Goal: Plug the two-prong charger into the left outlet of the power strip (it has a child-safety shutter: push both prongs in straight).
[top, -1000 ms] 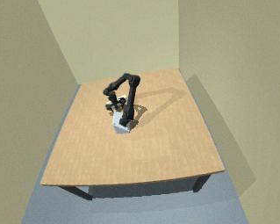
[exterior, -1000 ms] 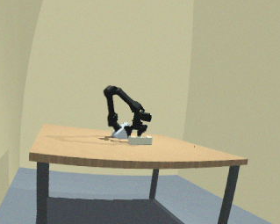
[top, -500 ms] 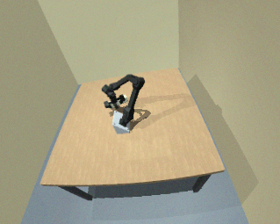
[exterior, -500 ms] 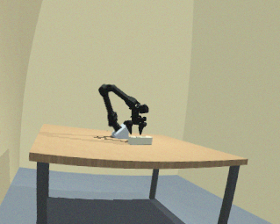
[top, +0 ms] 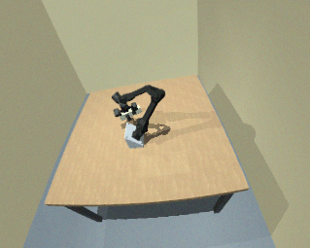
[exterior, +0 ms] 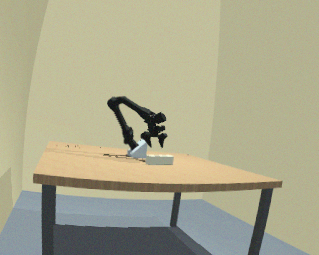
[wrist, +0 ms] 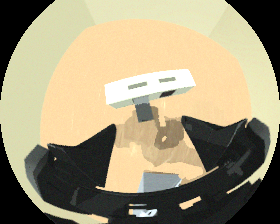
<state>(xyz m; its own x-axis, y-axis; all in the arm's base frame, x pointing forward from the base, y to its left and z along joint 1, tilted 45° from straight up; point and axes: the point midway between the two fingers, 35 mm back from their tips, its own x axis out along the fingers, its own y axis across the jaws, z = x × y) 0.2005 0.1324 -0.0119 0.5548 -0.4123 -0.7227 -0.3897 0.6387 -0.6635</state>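
The power strip (exterior: 160, 160) (wrist: 116, 94) is a long pale block on the table. In the wrist view it has two slots on its top and a dark opening at the right of its near face. The dark grey charger (wrist: 144, 112) is at the left part of that face and appears to touch it. Its prongs are hidden, so how deep they sit cannot be told. My gripper (exterior: 155, 146) (wrist: 149, 122) is open and empty, raised above the table, with its fingers wide apart and clear of the charger. In the top view the gripper partly hides the strip.
The wooden table (top: 111, 173) (exterior: 99, 168) carries the arm's pale base mount (top: 134, 141) (exterior: 137, 150) (wrist: 160, 181), close to the strip. Shadows of the arm and gripper fall around the charger and across the table. Walls stand behind and beside the table.
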